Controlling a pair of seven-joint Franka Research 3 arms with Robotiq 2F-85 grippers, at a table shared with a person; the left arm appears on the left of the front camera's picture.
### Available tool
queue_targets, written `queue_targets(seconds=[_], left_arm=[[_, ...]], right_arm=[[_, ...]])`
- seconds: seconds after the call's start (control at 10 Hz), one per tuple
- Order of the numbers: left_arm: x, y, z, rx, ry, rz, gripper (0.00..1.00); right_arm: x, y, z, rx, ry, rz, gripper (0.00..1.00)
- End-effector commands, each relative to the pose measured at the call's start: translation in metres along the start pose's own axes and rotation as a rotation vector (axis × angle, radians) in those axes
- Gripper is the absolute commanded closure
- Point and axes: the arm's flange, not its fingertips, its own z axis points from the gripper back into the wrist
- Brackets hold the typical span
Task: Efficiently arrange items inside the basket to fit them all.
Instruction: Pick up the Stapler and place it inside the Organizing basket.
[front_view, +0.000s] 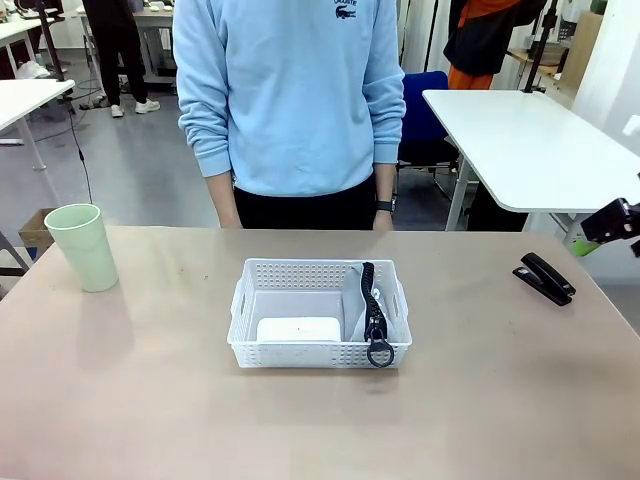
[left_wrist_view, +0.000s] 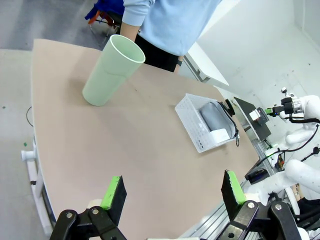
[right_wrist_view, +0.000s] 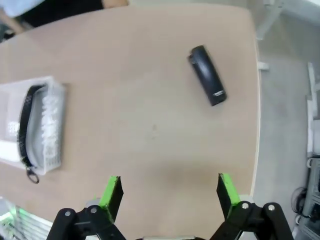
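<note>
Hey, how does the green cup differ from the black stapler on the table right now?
The pale green cup stands upright, open end up; the black stapler lies flat. The cup is on the robot's left, the stapler on its right. The cup is tall and round, the stapler low and long. Both sit on the table outside the white basket.

White lattice basket (front_view: 300, 345), green cup (front_view: 82, 246)

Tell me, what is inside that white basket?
The basket holds a white rounded device lying flat at its near left and a grey zip pouch standing on edge along its right wall. The floor under the pouch is hidden.
</note>
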Motion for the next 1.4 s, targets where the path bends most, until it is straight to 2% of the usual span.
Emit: queue_targets(seconds=[0.0,0.1,0.2,0.3,0.4,0.5,0.9,1.1,1.3], left_arm=[[0.0,-0.002,-0.002,-0.013,-0.025,-0.014,0.0],[0.0,-0.002,-0.002,-0.013,-0.025,-0.014,0.0],[0.0,-0.002,-0.002,-0.013,-0.025,-0.014,0.0],[0.0,-0.002,-0.002,-0.013,-0.025,-0.014,0.0],[0.0,-0.002,-0.002,-0.013,-0.025,-0.014,0.0],[0.0,-0.002,-0.002,-0.013,-0.025,-0.014,0.0],[0.0,-0.002,-0.002,-0.013,-0.025,-0.014,0.0],[0.0,-0.002,-0.002,-0.013,-0.025,-0.014,0.0],[0.0,-0.002,-0.002,-0.013,-0.025,-0.014,0.0]], right_arm=[[-0.038,-0.011,-0.021,-0.021,-0.002,-0.102,0.0],[-0.04,-0.019,-0.016,-0.065,0.018,-0.237,0.0],[0.0,-0.007,-0.001,-0.025,-0.003,-0.032,0.0],[0.0,-0.007,-0.001,-0.025,-0.003,-0.032,0.0],[-0.003,-0.023,-0.003,-0.05,0.007,-0.118,0.0],[0.003,-0.029,-0.008,-0.067,-0.012,-0.065,0.0],[0.043,-0.05,-0.042,-0.033,0.084,0.062,0.0],[0.07,-0.072,-0.075,0.027,0.127,0.125,0.0],[0.089,-0.075,-0.101,0.088,0.143,0.189,0.0]])
